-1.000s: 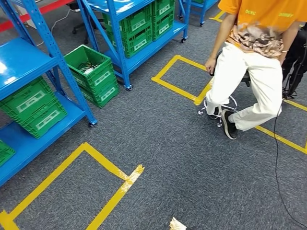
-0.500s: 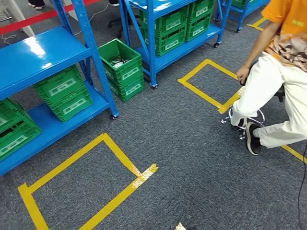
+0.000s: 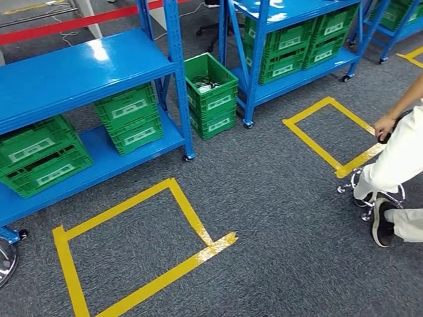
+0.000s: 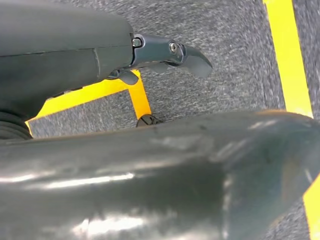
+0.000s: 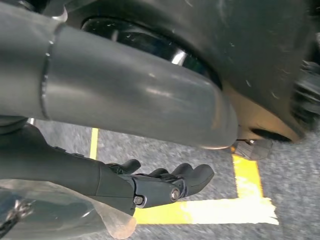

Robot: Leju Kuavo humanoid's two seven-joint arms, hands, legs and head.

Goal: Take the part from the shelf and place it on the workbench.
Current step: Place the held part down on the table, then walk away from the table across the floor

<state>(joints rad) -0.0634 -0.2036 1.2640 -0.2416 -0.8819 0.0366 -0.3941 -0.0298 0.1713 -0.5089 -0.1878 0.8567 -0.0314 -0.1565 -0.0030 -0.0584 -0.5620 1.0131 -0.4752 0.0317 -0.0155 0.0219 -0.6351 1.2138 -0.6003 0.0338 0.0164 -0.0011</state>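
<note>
Glossy painted blue metal on the shelf (image 3: pixel 84 66), light glaring off its top. Green crates (image 3: pixel 131 117) look like hard ribbed plastic. The floor (image 3: pixel 279 218) is rough grey carpet, matt, striped with smooth yellow tape (image 3: pixel 164 281). Left hand (image 4: pixel 166 52) smooth dark plastic, faint sheen.

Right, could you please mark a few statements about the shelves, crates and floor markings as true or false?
1. A green crate stands on the floor between two blue shelves. True.
2. The left shelf's lower level is bare. False: green crates sit on it.
3. A person sits at the right. True.
4. The near tape square is red. False: it is yellow.
</note>
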